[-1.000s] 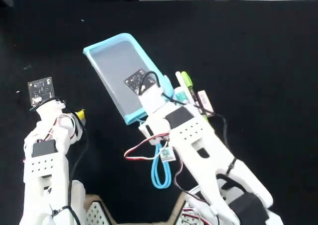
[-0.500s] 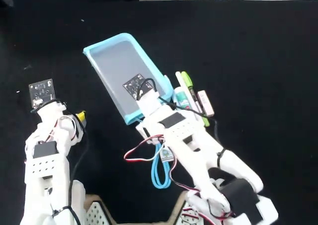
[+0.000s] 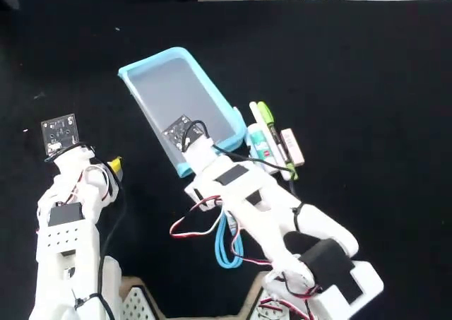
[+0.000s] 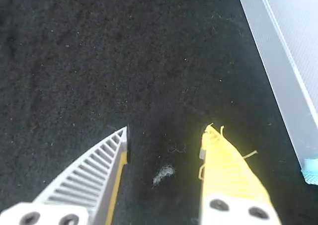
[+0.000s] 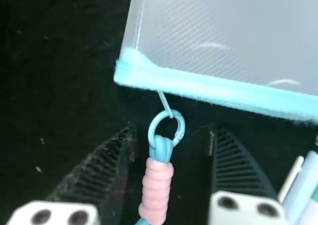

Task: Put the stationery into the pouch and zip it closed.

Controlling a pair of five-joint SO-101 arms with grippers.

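Observation:
A light-blue pouch (image 3: pixel 176 97) with a translucent grey face lies slanted mid-table. Beside its right edge lie the stationery: a white pen (image 3: pixel 258 128), a green highlighter (image 3: pixel 266 114) and a small eraser (image 3: pixel 292 145). The zip pull ring (image 5: pixel 167 127) hangs from the pouch's blue zip edge (image 5: pixel 208 88) near a corner, with a pink bead (image 5: pixel 156 180) and a blue cord loop (image 3: pixel 227 246) behind it. My right gripper (image 5: pixel 171 131) is open, one finger on each side of the ring. Left of the pouch, my left gripper (image 4: pixel 166 135) stands open over bare black cloth.
A black cloth covers the table (image 3: pixel 367 73). The right arm (image 3: pixel 247 186) lies across the pouch's near corner, with loose red and white wires (image 3: pixel 191 224) beside it. The left arm (image 3: pixel 67 214) stands at the near left. The pouch's side edge (image 4: pixel 285 76) runs past the left gripper.
The right arm has swung left and back along the pouch's near edge, toward its corner. The left arm has hardly moved.

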